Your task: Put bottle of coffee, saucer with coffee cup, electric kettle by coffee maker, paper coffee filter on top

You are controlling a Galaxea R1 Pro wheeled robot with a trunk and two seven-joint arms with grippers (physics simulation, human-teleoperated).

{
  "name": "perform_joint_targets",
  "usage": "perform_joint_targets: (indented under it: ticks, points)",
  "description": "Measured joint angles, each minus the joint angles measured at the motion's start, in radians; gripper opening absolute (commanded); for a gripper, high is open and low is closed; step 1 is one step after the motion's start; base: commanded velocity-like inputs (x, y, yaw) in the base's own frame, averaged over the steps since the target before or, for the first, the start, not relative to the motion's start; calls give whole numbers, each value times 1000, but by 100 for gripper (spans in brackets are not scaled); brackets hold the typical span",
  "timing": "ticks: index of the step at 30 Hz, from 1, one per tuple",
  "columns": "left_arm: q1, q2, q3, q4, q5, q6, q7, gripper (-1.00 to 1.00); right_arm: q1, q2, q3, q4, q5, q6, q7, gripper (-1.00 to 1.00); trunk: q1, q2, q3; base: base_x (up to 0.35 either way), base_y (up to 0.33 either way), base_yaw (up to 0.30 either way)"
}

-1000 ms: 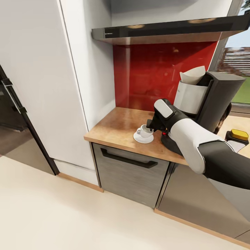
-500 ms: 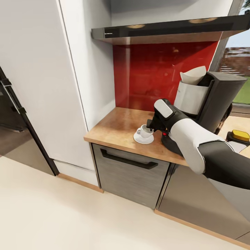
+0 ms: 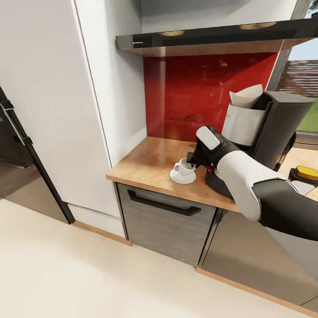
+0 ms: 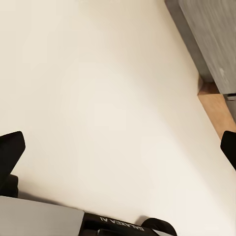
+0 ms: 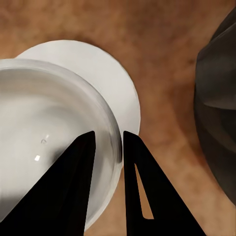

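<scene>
Pinching the wall of the coffee cup (image 5: pixel 49 142) is what I am doing with the right gripper (image 5: pixel 105 162): one finger is sitting inside the bowl, the other outside the rim, jaws drawn narrow on it. Directly beneath the fingers, the cup is resting on the saucer (image 5: pixel 115 83), which is lying on the kitchen countertop (image 3: pixel 150 163); just beside the gripper, toward my wrist, the coffee maker (image 3: pixel 274 128) is standing with the paper coffee filter (image 3: pixel 246 96) sticking out of its top. I am judging the release as the risky part: if I am pulling away before the jaws are spreading fully, the inner finger could be catching the rim and tipping the cup off the saucer, or my forearm could be nudging the machine. My left gripper (image 4: pixel 118 147) is hanging spread wide over bare floor. My arm is hiding the machine's base and carafe, and the bottle of coffee (image 3: pixel 305 173) is showing as little more than a yellow cap at the picture's edge.
</scene>
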Motion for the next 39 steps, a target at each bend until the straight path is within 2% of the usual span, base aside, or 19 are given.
perform_joint_targets:
  ticks: [3, 10, 13, 21, 24, 31, 34, 39]
  points:
    - [0, 0, 0, 0, 0, 0, 0, 100, 0, 0, 0, 0, 0, 0, 0, -100, 11, -21, -9, 0, 0, 0]
    - [0, 0, 0, 0, 0, 0, 0, 100, 0, 0, 0, 0, 0, 0, 0, -100, 12, -21, -9, 0, 0, 0]
    - [0, 0, 0, 0, 0, -1, 0, 100, 0, 0, 0, 0, -1, 0, 0, -100, 23, -42, -19, 0, 0, 0]
    - [0, 0, 0, 0, 0, -1, 0, 100, 0, 0, 0, 0, 0, 0, 0, -100, 23, -42, -19, 0, 0, 0]
    - [0, 0, 0, 0, 0, 0, 0, 100, 0, -1, 0, 0, 0, 0, 0, -100, 34, -63, -28, 0, 0, 0]
    - [0, 0, 0, 0, 0, -1, 0, 100, 0, -6, -1, 0, -3, -1, 0, -100, 35, -63, -28, 0, 0, 0]
    - [0, 0, 0, 0, 0, -1, 0, 100, 0, -6, 0, 1, -1, 0, 0, -100, 46, -84, -38, 0, 0, 0]
    - [0, 0, 0, 0, 0, -1, 0, 100, 0, -6, 0, 1, -1, 0, 0, -100, 46, -84, -38, 0, 0, 0]
